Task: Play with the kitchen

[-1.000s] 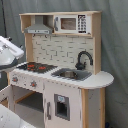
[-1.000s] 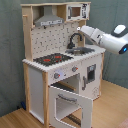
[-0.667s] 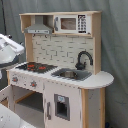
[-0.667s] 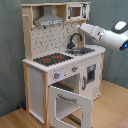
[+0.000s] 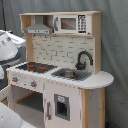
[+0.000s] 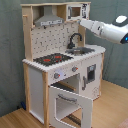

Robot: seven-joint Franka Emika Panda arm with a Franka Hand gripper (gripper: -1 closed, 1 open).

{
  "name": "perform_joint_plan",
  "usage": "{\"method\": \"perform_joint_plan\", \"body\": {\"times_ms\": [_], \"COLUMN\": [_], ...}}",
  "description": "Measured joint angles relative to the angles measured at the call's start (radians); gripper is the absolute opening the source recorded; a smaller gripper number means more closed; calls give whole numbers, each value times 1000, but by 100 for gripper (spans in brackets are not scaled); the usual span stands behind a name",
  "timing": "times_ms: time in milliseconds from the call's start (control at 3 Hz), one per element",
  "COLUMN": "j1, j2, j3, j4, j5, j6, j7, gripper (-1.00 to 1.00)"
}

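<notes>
In the second exterior view, arm (image 6: 107,30) is held up in front of the kitchen (image 6: 60,65); tool tip in front of the upper shelf, state can't tell. Oven door (image 6: 67,106) hangs open.

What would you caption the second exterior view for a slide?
White robot arm reaches toward the toy kitchen, whose oven door hangs open.
</notes>
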Motion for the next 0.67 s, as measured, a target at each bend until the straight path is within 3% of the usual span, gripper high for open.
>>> {"method": "perform_joint_plan", "body": {"times_ms": [667], "j1": [-4], "j2": [30], "j3": [-47], "j4": [51], "j5": [23], "j6": [22], "j7": [-198], "gripper": [100]}}
